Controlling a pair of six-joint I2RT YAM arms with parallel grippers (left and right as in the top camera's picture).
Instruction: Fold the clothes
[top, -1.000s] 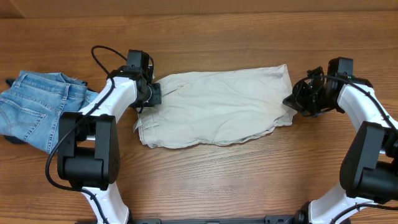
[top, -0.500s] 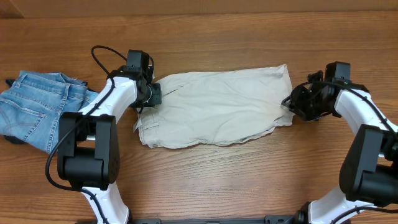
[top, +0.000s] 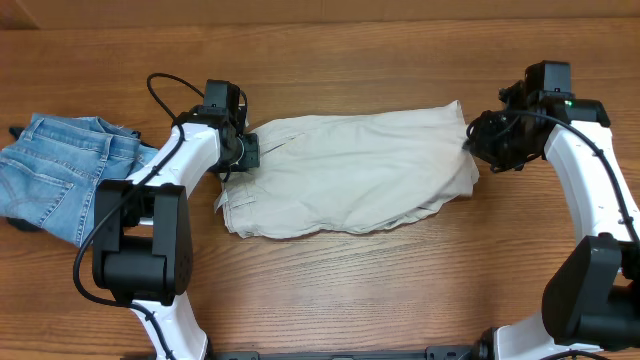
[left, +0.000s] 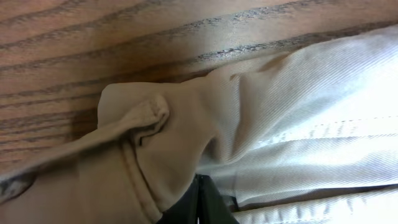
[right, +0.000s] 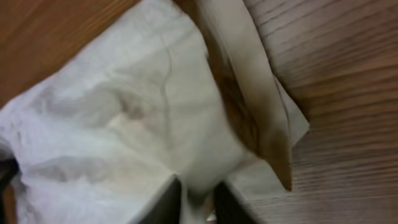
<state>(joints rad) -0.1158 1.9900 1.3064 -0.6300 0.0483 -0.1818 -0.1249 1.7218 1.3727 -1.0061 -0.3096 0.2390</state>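
The pale beige shorts (top: 350, 170) lie flat across the middle of the table, folded lengthwise. My left gripper (top: 240, 152) is shut on the shorts' left end; in the left wrist view the cloth (left: 186, 137) bunches over the closed black fingers (left: 200, 208). My right gripper (top: 478, 143) is slightly open around the shorts' right edge and lifts it a little; the right wrist view shows white cloth (right: 124, 124) between the fingers (right: 198, 202). The light-blue jeans (top: 60, 175) lie crumpled at the far left.
The wooden table (top: 400, 280) runs to a raised wooden back edge (top: 320, 12) at the top. The jeans sit close to the left arm's base side.
My right gripper has moved up with the shorts' right edge, lifting the lower right corner off the table. The left gripper has stayed put.
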